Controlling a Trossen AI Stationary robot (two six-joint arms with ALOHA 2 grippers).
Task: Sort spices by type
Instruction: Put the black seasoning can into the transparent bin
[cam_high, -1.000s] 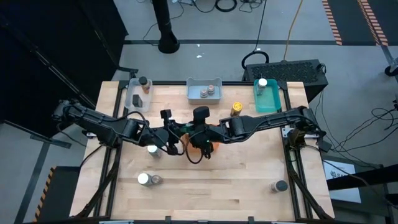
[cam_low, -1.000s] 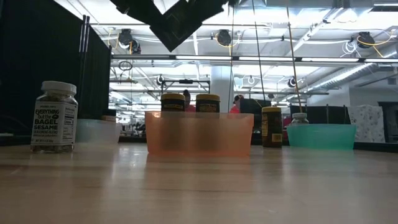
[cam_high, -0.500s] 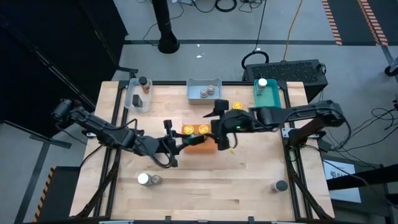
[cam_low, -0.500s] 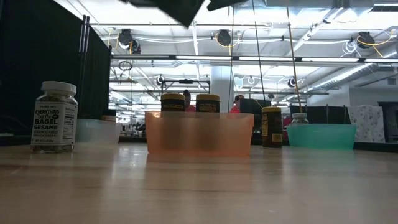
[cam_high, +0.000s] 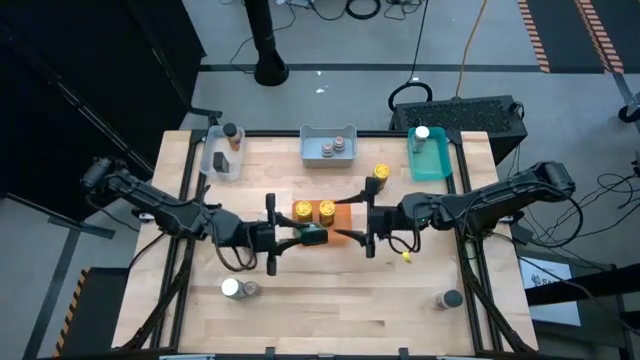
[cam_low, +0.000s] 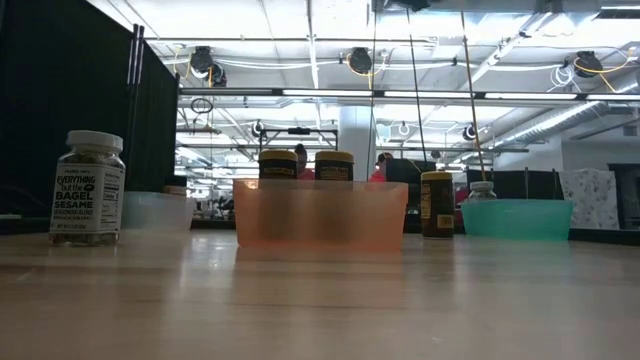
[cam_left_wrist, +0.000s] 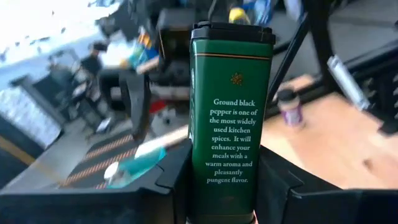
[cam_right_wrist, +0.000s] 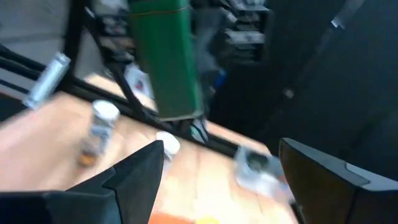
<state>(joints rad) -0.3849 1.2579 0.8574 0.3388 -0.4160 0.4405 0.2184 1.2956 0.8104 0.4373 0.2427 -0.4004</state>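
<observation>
Hanging above the middle of the desk (cam_high: 400, 300), both arms stay out of the low view, which shows only jars and trays. The right wrist view is blurred, so most things behind the tin there are hard to make out. Two jars in the blue-grey tray (cam_high: 329, 147) at the far edge are too small to tell apart.

The green tin (cam_left_wrist: 230, 118) is a tall, flat-sided pepper tin with a black lid and white print naming ground black pepper. The left hand (cam_high: 290, 236) is clamped on its lower end, a finger on each side, and holds it lying level above the near part of the orange tray (cam_high: 337, 221), lid pointing right.

The right hand (cam_high: 368, 232) sits just right of the tin with its fingers (cam_right_wrist: 134, 174) spread wide apart, holding nothing and clear of the tin.

Two yellow-lidded jars (cam_high: 313, 209) stand in the orange tray. Another yellow-lidded jar (cam_high: 380, 175) stands on the desk to the far right of it. A white-lidded jar (cam_high: 423, 134) rests in the teal tray (cam_high: 430, 165) at the far right, and a dark-lidded jar (cam_high: 231, 133) in the clear tray (cam_high: 215, 160) at the far left. A sesame jar (cam_low: 88, 188) stands near the left front, and a grey-lidded jar (cam_high: 450, 298) near the right front.
</observation>
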